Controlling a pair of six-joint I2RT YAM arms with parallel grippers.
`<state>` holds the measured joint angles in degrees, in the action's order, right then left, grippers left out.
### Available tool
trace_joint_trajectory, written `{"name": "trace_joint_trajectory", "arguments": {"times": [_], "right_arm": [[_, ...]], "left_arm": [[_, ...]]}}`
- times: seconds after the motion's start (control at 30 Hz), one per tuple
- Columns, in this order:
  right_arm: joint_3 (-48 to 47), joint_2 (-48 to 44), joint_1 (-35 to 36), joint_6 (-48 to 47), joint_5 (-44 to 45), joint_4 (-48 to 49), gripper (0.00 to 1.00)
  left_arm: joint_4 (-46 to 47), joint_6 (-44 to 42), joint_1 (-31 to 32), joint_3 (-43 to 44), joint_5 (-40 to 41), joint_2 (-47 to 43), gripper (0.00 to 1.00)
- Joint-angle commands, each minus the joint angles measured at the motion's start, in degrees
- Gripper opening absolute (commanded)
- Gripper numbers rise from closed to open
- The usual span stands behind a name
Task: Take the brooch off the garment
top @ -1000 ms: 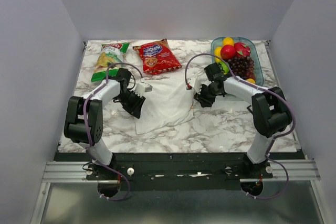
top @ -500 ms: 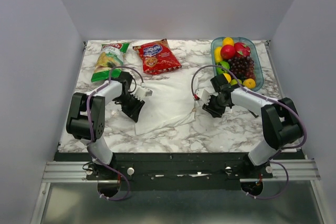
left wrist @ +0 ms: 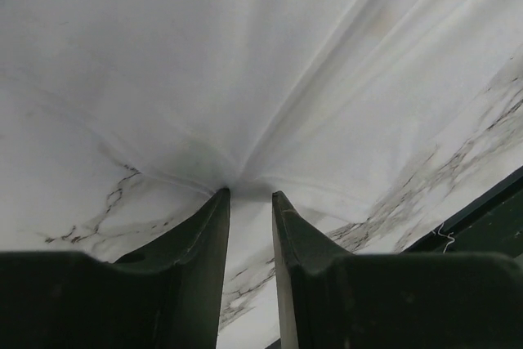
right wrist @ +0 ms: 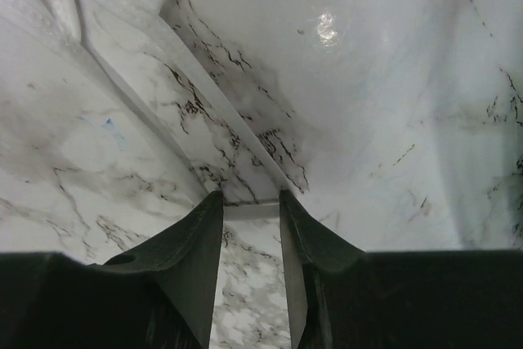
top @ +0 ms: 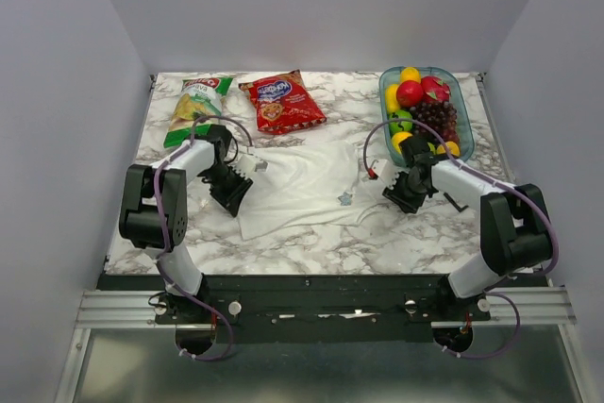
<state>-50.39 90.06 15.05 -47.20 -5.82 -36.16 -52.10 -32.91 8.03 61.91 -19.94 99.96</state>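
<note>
The white garment (top: 300,186) lies spread across the middle of the marble table, pulled out between both arms. The brooch (top: 345,199), a tiny bluish-grey star, shows on the cloth near its right front part. My left gripper (top: 249,169) is at the garment's left edge. In the left wrist view, my left gripper (left wrist: 250,194) is slightly open at a bunch of cloth (left wrist: 245,63) that fans out in folds from the tips. My right gripper (top: 380,175) is at the right edge, a little beyond the brooch. In the right wrist view, my right gripper (right wrist: 251,199) pinches the garment's hem (right wrist: 49,14).
A green snack bag (top: 198,106) and a red snack bag (top: 281,101) lie at the back left. A clear bowl (top: 462,92) of fruit stands at the back right, close behind the right arm. Grey walls close in three sides.
Both grippers have moved apart, the left one to the left and the right one to the right. The bunched garment is now stretched flatter and the brooch has come into view.
</note>
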Motion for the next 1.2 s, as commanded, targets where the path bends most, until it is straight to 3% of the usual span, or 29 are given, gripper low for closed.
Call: {"name": "trace_joint_trajectory", "arguments": {"times": [0.0,0.17,0.3,0.5,0.73,1.03,1.17], "right_arm": [[-2.5,-0.1,-1.0,-3.2,-3.4,-5.7,0.42],[-8.9,-4.5,-0.8,-4.4,-17.2,-8.6,0.46],[-13.3,-2.8,0.3,-2.5,-22.3,-7.3,0.48],[-14.7,2.8,7.5,0.0,-18.9,0.4,0.5],[-11.8,6.9,12.7,-3.9,-14.7,11.9,0.56],[-10.3,9.8,14.7,-10.3,-13.3,13.2,0.57],[-8.7,10.0,15.8,-12.7,-13.2,13.5,0.64]], "left_arm": [[-4.1,-5.1,-0.6,4.8,-3.7,-0.6,0.38],[-5.6,-4.5,0.5,11.5,-13.0,-3.4,0.4],[-1.5,1.0,2.5,14.3,-16.8,-3.5,0.43],[3.8,12.1,3.5,13.9,-20.2,1.1,0.43],[5.7,14.1,3.5,9.4,-18.6,2.9,0.43],[6.3,15.6,3.5,10.2,-18.8,4.7,0.43],[6.2,15.8,3.5,10.3,-19.0,5.2,0.43]]}}
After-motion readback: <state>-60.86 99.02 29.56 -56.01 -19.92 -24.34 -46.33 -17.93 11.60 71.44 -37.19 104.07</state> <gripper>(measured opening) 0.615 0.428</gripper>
